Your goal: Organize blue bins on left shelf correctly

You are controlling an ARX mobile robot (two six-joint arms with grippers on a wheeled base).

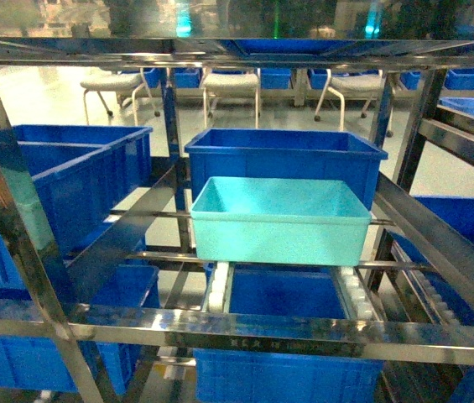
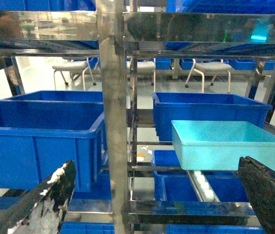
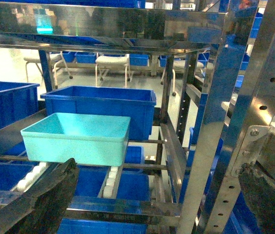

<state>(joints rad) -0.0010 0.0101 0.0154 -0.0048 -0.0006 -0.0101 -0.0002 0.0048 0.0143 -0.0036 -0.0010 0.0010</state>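
Seen on the stainless-steel shelf [image 1: 253,329]: a pale turquoise bin [image 1: 278,221], resting on the sloped roller tracks [image 1: 217,288] at mid-level, open side up and apparently empty. Directly behind the turquoise bin and touching or nearly touching its back wall, a dark-blue crate [image 1: 285,156]. Below the turquoise bin, on the lower level, another dark-blue crate [image 1: 285,369]. Left of the turquoise bin, past a square post [image 2: 113,117], two large dark-blue crates [image 1: 69,180] one behind the other. Far behind the turquoise bin, across a pale floor, several white chairs [image 1: 230,86] and more blue crates.

From the left wrist view, left gripper [image 2: 156,195] spread wide, one scuffed, white-flecked finger [image 2: 49,200] low at left and the other dark finger [image 2: 268,192] low at right, well short of the turquoise bin and holding nothing. From the right wrist view, right gripper [image 3: 152,195] likewise spread, one dark finger [image 3: 45,200] below and in front of the turquoise bin, the other [image 3: 268,200] possibly close against a perforated post [image 3: 234,161], though blur makes contact hard to judge.
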